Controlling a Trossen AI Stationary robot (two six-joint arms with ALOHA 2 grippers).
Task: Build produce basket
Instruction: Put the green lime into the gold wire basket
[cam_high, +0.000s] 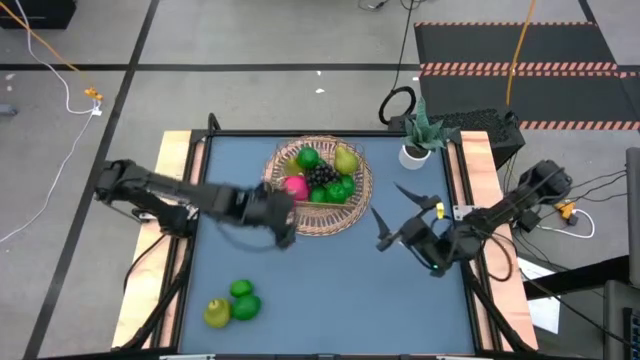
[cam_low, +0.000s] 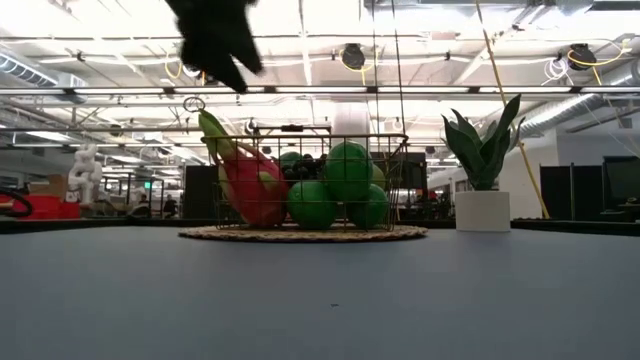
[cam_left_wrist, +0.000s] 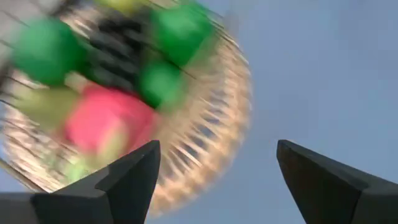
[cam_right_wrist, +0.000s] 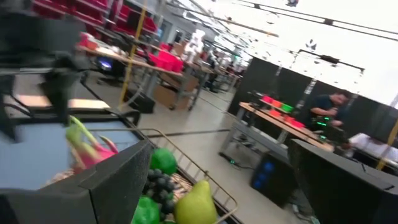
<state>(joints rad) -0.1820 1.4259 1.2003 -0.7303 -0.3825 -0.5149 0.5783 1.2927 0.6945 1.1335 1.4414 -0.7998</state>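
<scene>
The round, shallow tan wicker basket (cam_high: 322, 188) sits toward the far middle of the blue surface (cam_high: 330, 290), holding a pink dragon fruit with green tips (cam_high: 295, 186), a dark purple grape bunch (cam_high: 321, 176), a yellow-green pear (cam_high: 346, 160) and several round green fruits (cam_high: 339, 189). The left tool (cam_high: 283, 226) hangs over the basket's near-left rim, its fingers (cam_left_wrist: 118, 180) spread wide and holding nothing. The right tool (cam_high: 392, 228) hovers to the right of the basket, well apart from it, jaws wide and empty. Near the front left corner of the surface lie two more round green fruits (cam_high: 244, 300) and a second yellow-green pear (cam_high: 217, 313), touching one another. A white pot with a green plant (cam_high: 416, 146) stands at the far right
</scene>
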